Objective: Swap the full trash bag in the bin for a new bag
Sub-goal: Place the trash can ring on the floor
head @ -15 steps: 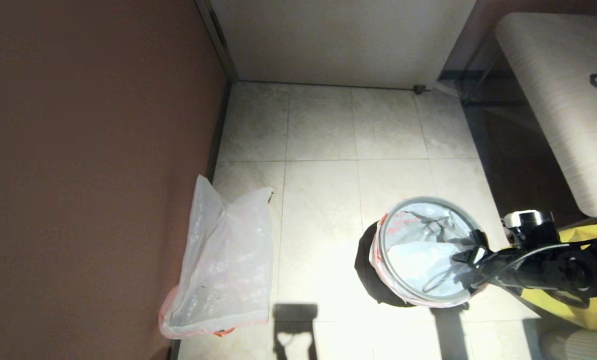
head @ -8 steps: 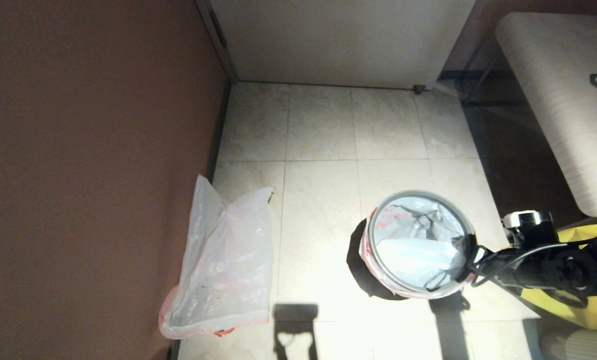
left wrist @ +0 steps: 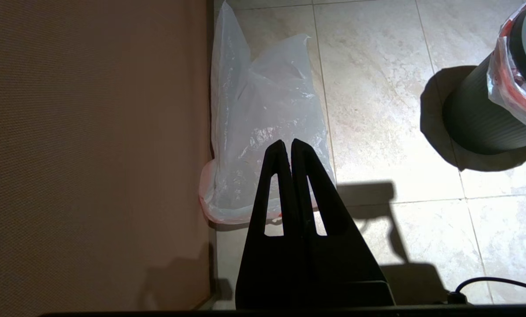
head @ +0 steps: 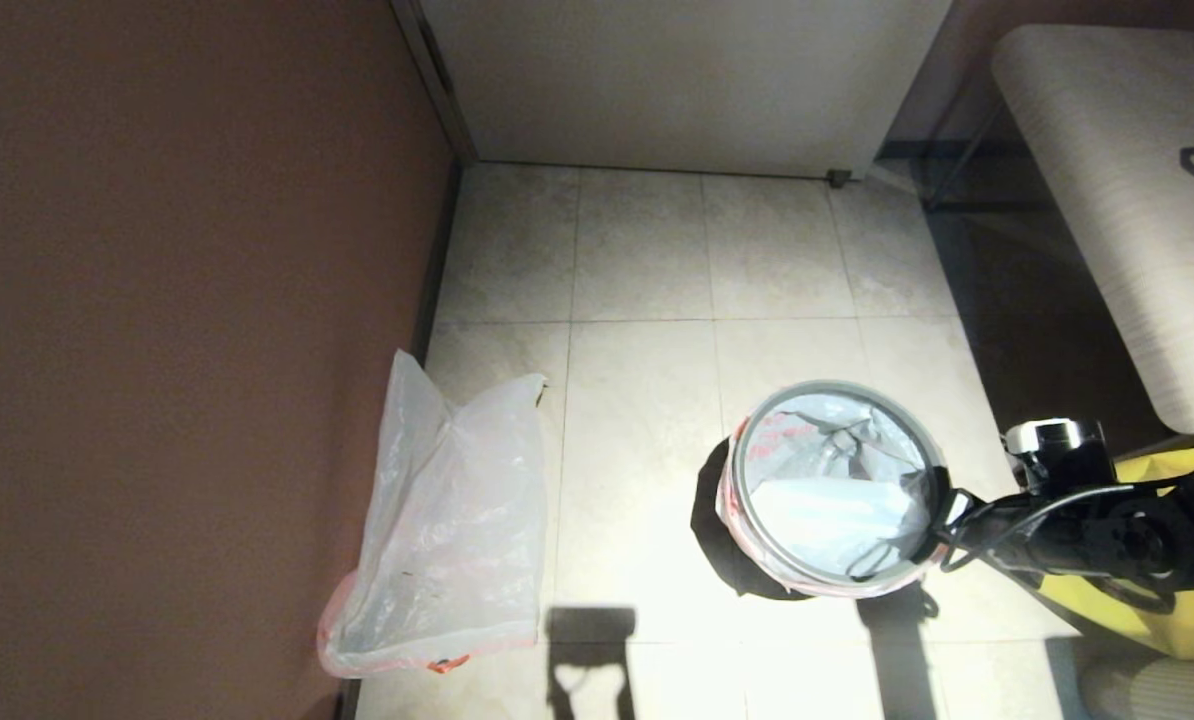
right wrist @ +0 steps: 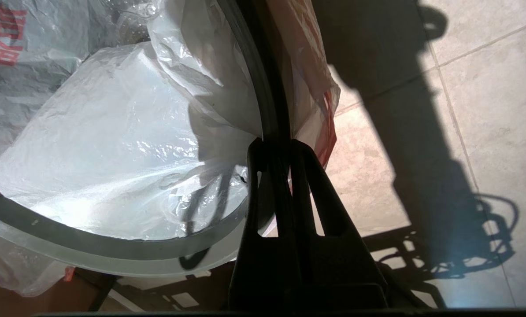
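The black bin (left wrist: 479, 119) stands on the tiled floor at the right. A white bag with red print (head: 817, 510) lines it, held under a thin grey hoop (head: 832, 385) on the rim. My right gripper (head: 942, 505) is shut on the bin's near-right rim: its fingertips (right wrist: 256, 149) pinch the hoop (right wrist: 263, 79) and the bag's folded edge (right wrist: 311, 88). A second translucent white bag (head: 447, 530) slumps on the floor against the left wall. My left gripper (left wrist: 287, 141) hangs above that bag (left wrist: 263, 114), shut and empty.
A brown wall (head: 157, 350) runs along the left and a pale panel (head: 677, 80) closes the back. A padded bench (head: 1137, 200) stands at the right, with a large yellow bag (head: 1187, 610) beneath my right arm. Bare tiles (head: 637, 400) lie between the floor bag and the bin.
My right gripper went from open inside the bin's mouth to shut on its rim. The bin has shifted a little to the left and away. The left gripper has not moved.
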